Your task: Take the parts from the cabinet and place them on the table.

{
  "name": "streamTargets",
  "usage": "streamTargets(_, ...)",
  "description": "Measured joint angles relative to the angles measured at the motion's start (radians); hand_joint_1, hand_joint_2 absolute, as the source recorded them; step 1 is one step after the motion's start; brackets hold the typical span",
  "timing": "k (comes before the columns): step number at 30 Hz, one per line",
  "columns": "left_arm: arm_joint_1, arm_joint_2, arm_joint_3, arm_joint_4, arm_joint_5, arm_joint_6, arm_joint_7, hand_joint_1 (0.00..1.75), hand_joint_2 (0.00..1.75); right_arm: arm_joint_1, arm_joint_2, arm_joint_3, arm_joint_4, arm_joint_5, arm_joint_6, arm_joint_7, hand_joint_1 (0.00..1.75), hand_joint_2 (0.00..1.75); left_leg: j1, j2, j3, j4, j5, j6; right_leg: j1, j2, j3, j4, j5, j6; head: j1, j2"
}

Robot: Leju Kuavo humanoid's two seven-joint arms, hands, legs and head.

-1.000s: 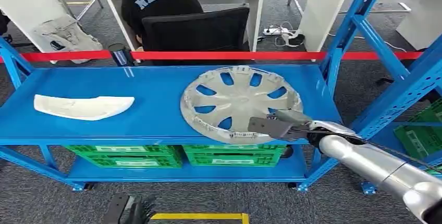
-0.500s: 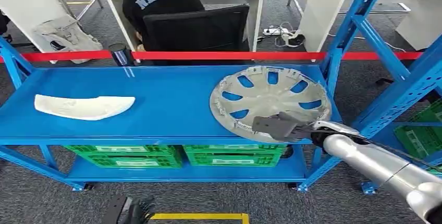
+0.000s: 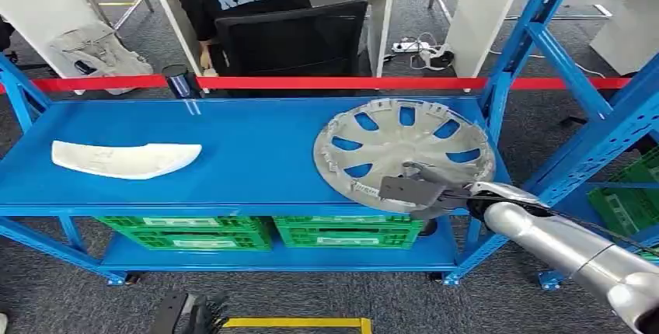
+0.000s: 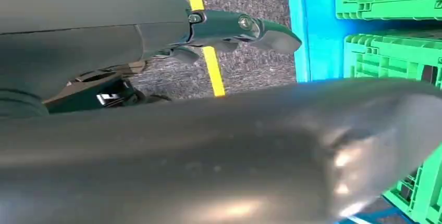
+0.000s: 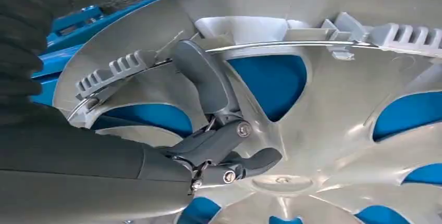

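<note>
Right hand [image 3: 416,190] grasps the near rim of the silver hubcap [image 3: 404,151], thumb hooked over the edge onto its inner face, the other fingers [image 5: 21,36] wrapping the rim; judged a rim pinch suited to dragging or lifting a wide, shallow part. Hubcap lies hollow side up at the right end of the blue shelf [image 3: 233,155]. White curved part [image 3: 124,159] waits far left, untouched. Left hand [image 4: 234,28] hangs low, holding nothing, fingers loosely spread.
</note>
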Motion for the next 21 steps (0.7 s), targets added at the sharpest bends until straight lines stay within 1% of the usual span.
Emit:
streamTargets(1, 0.000, 0.000, 0.000, 0.000, 0.003, 0.000, 0.000, 0.00, 0.00, 0.000, 0.000, 0.000, 0.001, 0.001, 0.000, 0.000, 0.68, 1.75, 0.000, 0.000, 0.000, 0.000, 0.000, 0.000, 0.000, 0.000, 0.000, 0.000, 0.000, 0.000, 0.000, 0.000)
streamTargets(2, 0.000, 0.000, 0.000, 0.000, 0.005, 0.000, 0.000, 0.00, 0.00, 0.000, 0.000, 0.000, 0.003, 0.002, 0.000, 0.000, 1.75, 1.75, 0.000, 0.000, 0.000, 0.000, 0.000, 0.000, 0.000, 0.000, 0.000, 0.000, 0.000, 0.000, 0.000, 0.000)
streamTargets(6, 0.000, 0.001, -0.001, 0.000, 0.005, 0.000, -0.003, 0.00, 0.00, 0.001, 0.000, 0.000, 0.013, -0.002, 0.007, 0.001, 1.75, 1.75, 0.000, 0.000, 0.000, 0.000, 0.000, 0.000, 0.000, 0.000, 0.000, -0.001, 0.000, 0.001, 0.000, 0.000)
streamTargets(12, -0.001, 0.001, -0.005, 0.000, 0.005, 0.000, -0.003, 0.00, 0.00, 0.014, -0.004, -0.001, 0.014, -0.025, -0.012, -0.001, 1.75, 1.75, 0.000, 0.001, 0.002, 0.000, -0.001, 0.002, 0.000, 0.001, 0.001, -0.001, 0.000, 0.001, 0.000, 0.000)
streamTargets(21, -0.001, 0.001, -0.011, 0.000, 0.005, 0.000, -0.003, 0.00, 0.00, 0.020, -0.009, -0.002, 0.014, -0.023, -0.009, -0.001, 1.75, 1.75, 0.000, 0.000, 0.001, 0.000, 0.000, 0.003, 0.001, 0.000, 0.003, -0.001, 0.000, 0.003, 0.000, 0.000)
